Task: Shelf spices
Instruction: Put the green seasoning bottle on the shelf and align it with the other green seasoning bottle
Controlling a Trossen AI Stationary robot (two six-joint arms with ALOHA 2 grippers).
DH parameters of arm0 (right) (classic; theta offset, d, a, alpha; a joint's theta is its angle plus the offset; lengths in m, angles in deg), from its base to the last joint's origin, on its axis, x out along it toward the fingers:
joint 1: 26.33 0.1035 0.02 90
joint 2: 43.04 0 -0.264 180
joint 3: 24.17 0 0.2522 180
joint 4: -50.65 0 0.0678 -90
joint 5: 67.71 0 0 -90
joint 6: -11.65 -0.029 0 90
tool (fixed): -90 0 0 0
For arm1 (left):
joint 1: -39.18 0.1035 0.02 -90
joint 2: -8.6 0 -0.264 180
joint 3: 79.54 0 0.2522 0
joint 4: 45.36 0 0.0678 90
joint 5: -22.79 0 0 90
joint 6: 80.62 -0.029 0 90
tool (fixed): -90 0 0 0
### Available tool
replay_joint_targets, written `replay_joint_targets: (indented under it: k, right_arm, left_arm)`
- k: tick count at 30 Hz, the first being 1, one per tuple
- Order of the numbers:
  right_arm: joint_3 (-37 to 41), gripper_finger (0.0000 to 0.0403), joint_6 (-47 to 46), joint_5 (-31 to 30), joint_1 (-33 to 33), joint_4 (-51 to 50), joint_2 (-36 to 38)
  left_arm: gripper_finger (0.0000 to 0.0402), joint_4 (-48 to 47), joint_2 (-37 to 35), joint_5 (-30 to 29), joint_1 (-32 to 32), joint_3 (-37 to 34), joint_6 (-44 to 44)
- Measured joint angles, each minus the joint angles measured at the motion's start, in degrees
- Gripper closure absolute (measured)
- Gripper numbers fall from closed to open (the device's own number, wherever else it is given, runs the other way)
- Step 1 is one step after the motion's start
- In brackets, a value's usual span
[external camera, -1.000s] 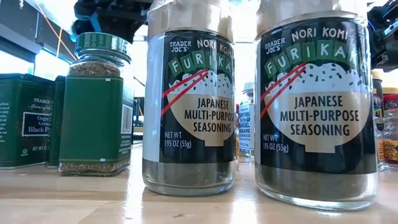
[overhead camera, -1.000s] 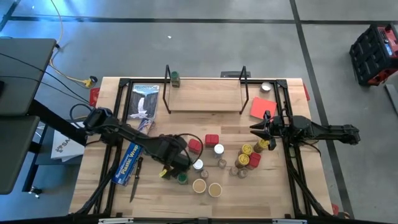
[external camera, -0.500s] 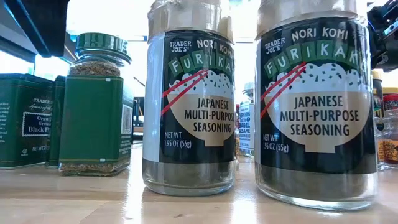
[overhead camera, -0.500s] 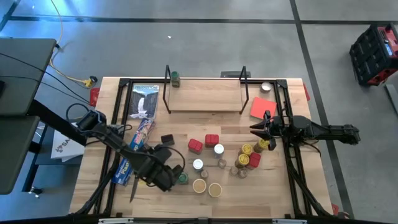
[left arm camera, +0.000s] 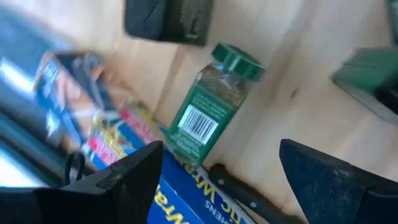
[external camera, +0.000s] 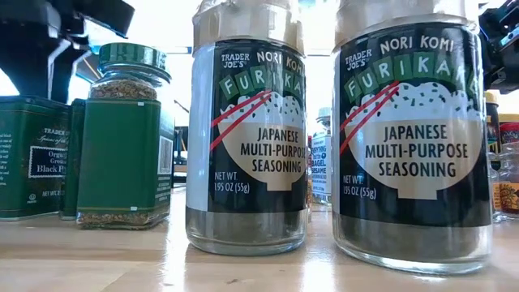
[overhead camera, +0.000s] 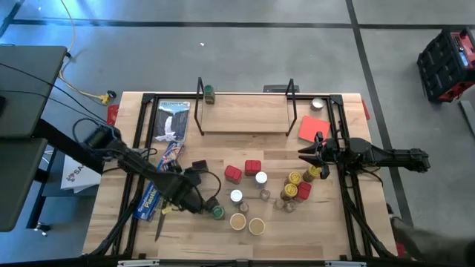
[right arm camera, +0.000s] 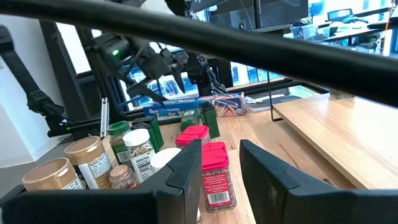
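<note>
The spices stand in a cluster at the table's middle: red tins, white-, yellow- and tan-lidded jars, and a green-lidded jar at the cluster's near left. My left gripper hangs open above the table, pointing steeply down, between the blue box and this green-lidded jar, touching nothing. The shelf stands at the far side, with one green-lidded jar by its left post. My right gripper waits at the table's right, level, open by a narrow gap with nothing in it.
Near the left gripper lie a black knife and a dark box. A red card and a silver tin lie right of the shelf. Two furikake jars stand close before the low camera.
My left gripper has swung from beside the red tins toward the table's left edge, over the blue box, rolling as it went and staying open. The dark box it had covered now shows. The jars have not moved.
</note>
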Motion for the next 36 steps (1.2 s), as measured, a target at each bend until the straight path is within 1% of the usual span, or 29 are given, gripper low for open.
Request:
replay_joint_targets:
  k: [3, 6, 9, 11, 14, 18, 23, 25, 27, 31, 32, 36]
  right_arm:
    - [0.0, 0.03, 0.0, 0.0, 0.02, 0.01, 0.0]
    - [-0.02, 0.03, 0.0, -0.02, 0.0, 0.02, 0.0]
    - [-0.01, 0.03, 0.0, 0.01, 0.01, 0.0, -0.01]
    - [-0.02, 0.03, 0.0, -0.01, 0.01, 0.02, 0.0]
    - [0.0, 0.03, 0.0, 0.01, 0.0, 0.0, 0.0]
    - [-0.02, 0.03, 0.0, 0.01, 0.0, 0.0, 0.0]
    - [-0.02, 0.03, 0.0, -0.02, 0.0, 0.01, 0.0]
    - [-0.01, 0.03, 0.0, 0.01, 0.01, 0.0, 0.0]
    - [-0.02, 0.03, 0.0, 0.0, 0.02, 0.02, 0.0]
    - [-0.02, 0.03, 0.0, 0.01, 0.02, 0.0, 0.0]
    - [0.0, 0.03, 0.0, 0.01, 0.0, 0.0, 0.0]
    - [-0.02, 0.03, 0.0, 0.01, 0.02, 0.01, 0.0]
  left_arm:
    - [0.0084, 7.02, -5.66, 1.86, 2.49, -4.65, -9.8]
    - [0.0084, 11.84, -9.06, 4.06, 5.02, -9.58, -19.31]
    - [0.0084, 15.37, -10.52, 4.54, 6.39, -13.77, -27.87]
    - [0.0084, 16.54, -10.11, 4.71, 7.31, -15.95, -30.36]
    - [0.0084, 16.87, -9.23, 4.64, 8.48, -18.4, -31.03]
    - [0.0084, 19.41, -7.74, 3.05, 9.4, -21.29, -30.89]
    - [0.009, 27.5, -6.04, 7.01, 10.69, -24.69, -30.84]
    - [0.0104, 28.63, -5.42, 7.5, 11.04, -25.1, -29.58]
    - [0.0128, 28.76, -4.77, 7.62, 11.04, -25.25, -28.35]
    - [0.0203, 28.95, -5.1, 8.57, 11.04, -25.28, -26.45]
    - [0.0214, 29.02, -5.29, 9.45, 11.04, -25.28, -25.5]
    - [0.0214, 28.34, -7.28, 11.94, 10.97, -24.91, -22.47]
